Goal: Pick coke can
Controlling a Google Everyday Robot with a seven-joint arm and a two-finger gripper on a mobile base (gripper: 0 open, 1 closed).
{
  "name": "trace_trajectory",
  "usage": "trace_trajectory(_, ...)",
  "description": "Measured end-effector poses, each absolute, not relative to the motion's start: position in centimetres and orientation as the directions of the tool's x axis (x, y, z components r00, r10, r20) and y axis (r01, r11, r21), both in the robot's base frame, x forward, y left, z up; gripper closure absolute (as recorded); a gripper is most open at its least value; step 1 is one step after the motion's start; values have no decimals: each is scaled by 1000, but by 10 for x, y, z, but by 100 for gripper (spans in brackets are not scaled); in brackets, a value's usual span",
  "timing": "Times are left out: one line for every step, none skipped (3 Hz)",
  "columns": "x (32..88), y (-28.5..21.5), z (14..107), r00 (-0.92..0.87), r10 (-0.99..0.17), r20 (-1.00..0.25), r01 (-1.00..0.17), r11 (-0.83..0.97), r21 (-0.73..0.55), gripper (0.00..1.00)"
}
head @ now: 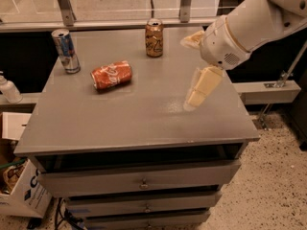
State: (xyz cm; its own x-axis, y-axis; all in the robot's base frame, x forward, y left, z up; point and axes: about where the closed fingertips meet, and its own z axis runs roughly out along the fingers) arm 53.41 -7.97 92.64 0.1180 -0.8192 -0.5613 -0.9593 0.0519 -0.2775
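Observation:
The coke can [111,75] is red-orange with white cursive lettering. It lies on its side on the grey cabinet top [124,123], left of the middle. My gripper [187,73] hangs above the right part of the top, well to the right of the coke can and apart from it. Its two cream fingers [201,86] are spread wide, with nothing between them. The white arm comes in from the upper right.
A brown-gold can [154,38] stands upright at the back centre. A slim silver-and-blue can [66,51] stands at the back left. Drawers [141,181] sit below the top. A white bottle [8,89] and a cardboard box [21,195] are on the left.

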Motion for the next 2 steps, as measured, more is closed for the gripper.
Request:
trace_trajectory(549, -53, 915, 168, -788, -593, -961, 4, -276, 0)
trace_trajectory(560, -19, 904, 227, -754, -616, -957, -55, -284, 0)
